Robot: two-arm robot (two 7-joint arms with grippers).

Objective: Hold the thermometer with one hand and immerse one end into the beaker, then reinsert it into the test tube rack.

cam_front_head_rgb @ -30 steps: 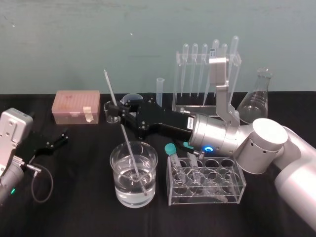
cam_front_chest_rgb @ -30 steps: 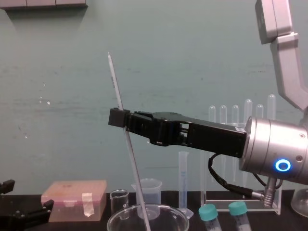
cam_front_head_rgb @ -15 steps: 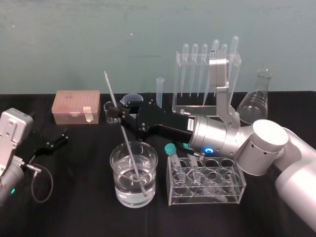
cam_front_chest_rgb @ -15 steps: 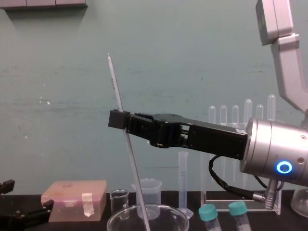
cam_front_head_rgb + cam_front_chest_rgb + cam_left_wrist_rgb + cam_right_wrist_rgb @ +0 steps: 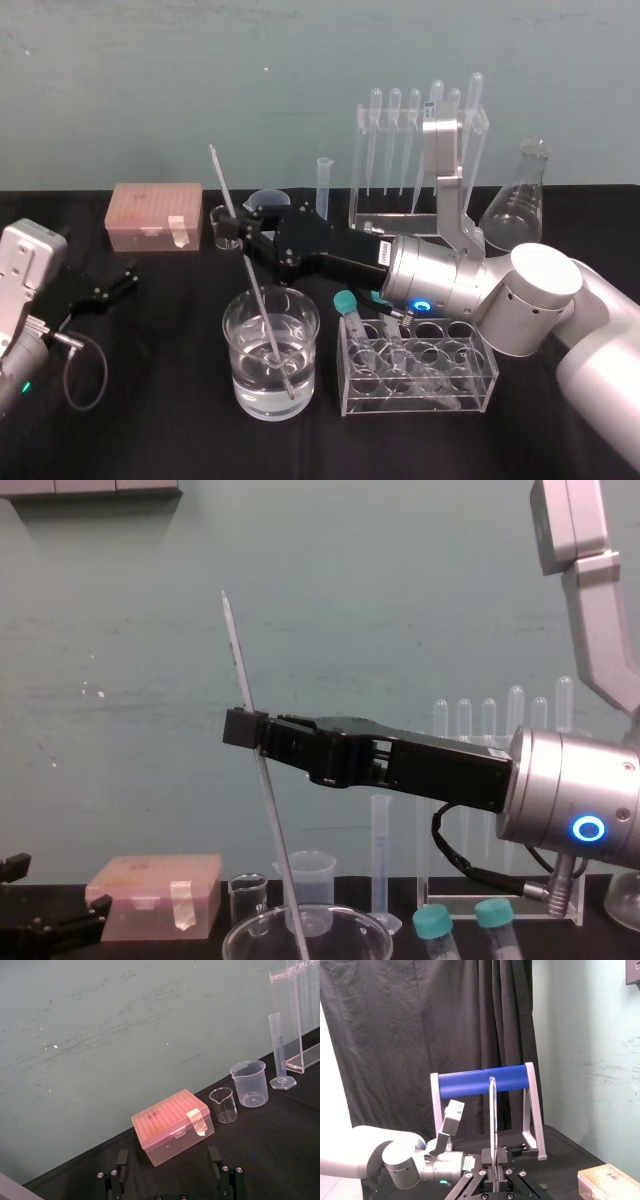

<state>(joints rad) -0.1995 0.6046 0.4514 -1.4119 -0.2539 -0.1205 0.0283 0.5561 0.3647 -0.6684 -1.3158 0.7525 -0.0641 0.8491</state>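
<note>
Over at 9 o'clock, just a parked left gripper (image 5: 112, 283) with jaws spread and nothing in them, so skip that. Toward the middle: thermometer (image 5: 226, 187) leaning with its top tipped to 11 o'clock, lower end down in the water of the beaker (image 5: 228, 345) at 6 o'clock, pinched partway up by the right gripper (image 5: 241, 230), jaws clamped tight on it. Looks like a finished dip, so probably lift-out next. Best to pull up along the rod's own tilt rather than sideways, otherwise could lever the tip against the glass wall and tip or crack something. Get the tip fully over the rim before swinging right. Then straighten to vertical on the way to the rack (image 5: 395, 213) at 5 o'clock, pass well above the capped tubes (image 5: 347, 300) at 5 o'clock, and line up over an open hole in the top before lowering slowly. Can pick out several free holes from here.
</note>
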